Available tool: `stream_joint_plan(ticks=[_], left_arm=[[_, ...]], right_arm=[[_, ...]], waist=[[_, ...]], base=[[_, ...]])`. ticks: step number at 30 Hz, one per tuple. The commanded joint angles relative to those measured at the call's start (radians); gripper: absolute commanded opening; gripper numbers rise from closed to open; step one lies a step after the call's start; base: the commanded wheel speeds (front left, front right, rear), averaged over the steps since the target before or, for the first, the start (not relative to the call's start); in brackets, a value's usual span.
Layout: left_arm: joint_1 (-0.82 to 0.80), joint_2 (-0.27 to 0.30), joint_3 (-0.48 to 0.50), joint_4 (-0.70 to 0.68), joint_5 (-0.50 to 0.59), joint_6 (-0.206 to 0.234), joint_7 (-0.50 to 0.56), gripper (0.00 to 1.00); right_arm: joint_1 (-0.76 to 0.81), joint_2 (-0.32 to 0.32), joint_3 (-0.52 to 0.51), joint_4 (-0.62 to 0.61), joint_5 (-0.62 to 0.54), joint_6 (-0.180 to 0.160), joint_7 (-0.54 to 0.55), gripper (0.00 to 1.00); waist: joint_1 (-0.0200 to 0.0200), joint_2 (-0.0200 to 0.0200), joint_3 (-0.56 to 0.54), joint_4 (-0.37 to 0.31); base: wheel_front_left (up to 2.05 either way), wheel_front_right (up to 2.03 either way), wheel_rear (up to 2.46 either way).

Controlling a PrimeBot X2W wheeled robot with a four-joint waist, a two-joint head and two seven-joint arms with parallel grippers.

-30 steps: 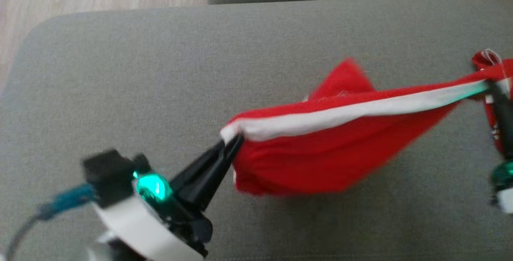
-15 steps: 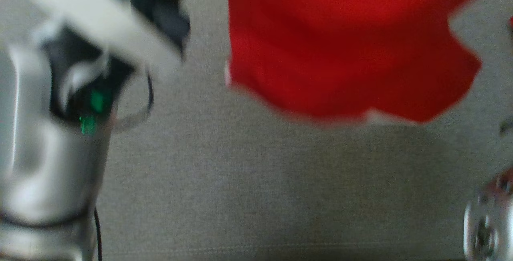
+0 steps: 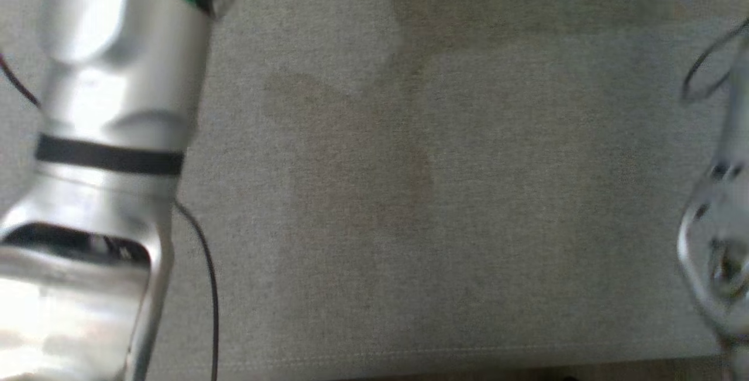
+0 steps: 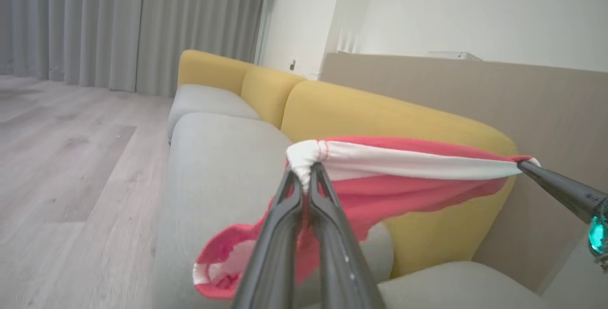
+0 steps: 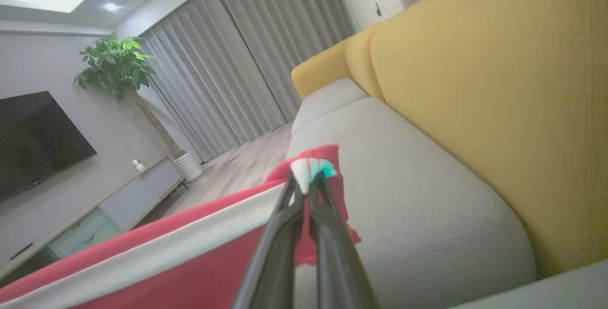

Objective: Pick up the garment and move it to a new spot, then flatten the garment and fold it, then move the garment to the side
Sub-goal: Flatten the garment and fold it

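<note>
The garment point(image 4: 399, 181) is red with a white band and hangs stretched in the air above the grey sofa seat. My left gripper point(image 4: 306, 176) is shut on one end of the white band. The other end is pinched by my right gripper point(image 5: 308, 176), whose dark fingers point(image 4: 560, 190) enter the left wrist view from the right. The red cloth point(image 5: 156, 261) runs off to the lower left in the right wrist view. In the head view my left forearm point(image 3: 117, 76) rises at the left and my right arm point(image 3: 720, 240) stands at the right edge.
The grey sofa seat point(image 3: 439, 194) spreads below, with its front seam point(image 3: 468, 354) near the bottom. Yellow back cushions point(image 4: 361, 114) stand behind the seat. Wooden floor point(image 4: 61, 157), grey curtains point(image 5: 247, 62), a plant point(image 5: 114, 67) and a dark screen point(image 5: 33, 138) lie beyond.
My arms have swung forward, so the garment and both grippers have passed off the top of its picture. Both arms still hold the garment off the seat.
</note>
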Motion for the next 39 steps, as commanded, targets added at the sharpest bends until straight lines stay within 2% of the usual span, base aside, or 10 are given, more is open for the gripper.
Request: stream_joint_plan(ticks=[1,7,12,15,17,21,25,30,34,39], left_arm=[[0.024,0.038,-0.001,0.026,0.004,-0.004,-0.041,0.0],[0.272,0.046,-0.067,0.049,-0.017,-0.013,-0.081,0.0],[0.603,0.087,-0.121,-0.11,-0.038,-0.014,-0.085,0.0],[0.845,0.101,-0.135,-0.229,-0.06,-0.01,-0.085,0.0],[0.991,0.109,-0.154,-0.315,-0.07,0.009,-0.083,0.0],[1.239,0.128,-0.197,-0.5,-0.083,0.083,-0.033,0.0],[1.364,0.142,-0.231,-0.637,-0.103,0.112,0.02,0.0],[1.374,0.144,-0.232,-0.756,-0.144,0.124,0.087,0.0],[1.278,0.112,-0.21,-0.764,-0.176,0.122,0.119,0.0],[1.121,0.049,-0.182,-0.699,-0.249,0.129,0.141,0.0]], right_arm=[[0.069,0.009,0.032,-0.005,0.028,0.007,-0.042,0.0],[0.399,0.009,0.144,-0.046,0.126,0.007,-0.103,0.0],[0.743,-0.02,0.191,-0.213,0.173,0.007,-0.105,0.0],[0.993,-0.015,0.159,-0.334,0.22,0.007,-0.083,0.0],[1.164,-0.006,0.122,-0.429,0.247,0.007,-0.057,0.0],[1.474,0.007,0.065,-0.642,0.276,0.007,0.0,0.0],[1.634,0.008,0.037,-0.769,0.339,0.007,0.016,0.0],[1.613,0.009,-0.002,-0.864,0.346,0.007,0.056,0.0],[1.4,0.009,-0.009,-0.848,0.278,0.007,0.167,0.0],[1.079,-0.002,-0.019,-0.73,0.166,0.007,0.328,0.0]], waist=[[-0.0002,0.0001,-0.024,-0.02],[-0.0002,0.0001,-0.085,-0.045],[-0.0002,0.0001,-0.177,-0.026],[-0.0002,0.0001,-0.258,-0.002],[-0.0002,0.0001,-0.3,0.017],[-0.0002,0.0001,-0.341,0.048],[-0.0002,0.0001,-0.345,0.071],[-0.0002,0.0001,-0.324,0.108],[-0.0002,0.0001,-0.261,0.141],[-0.0002,0.0001,-0.173,0.204]], base=[[0.0,0.0,0.0],[0.0,0.0,0.0],[0.0,0.0,0.0],[0.0,0.0,0.0],[0.0,0.0,0.0],[0.0,0.0,0.0],[0.0,0.0,0.0],[0.0,0.0,0.0],[0.0,0.0,0.0],[0.0,0.0,0.0]])
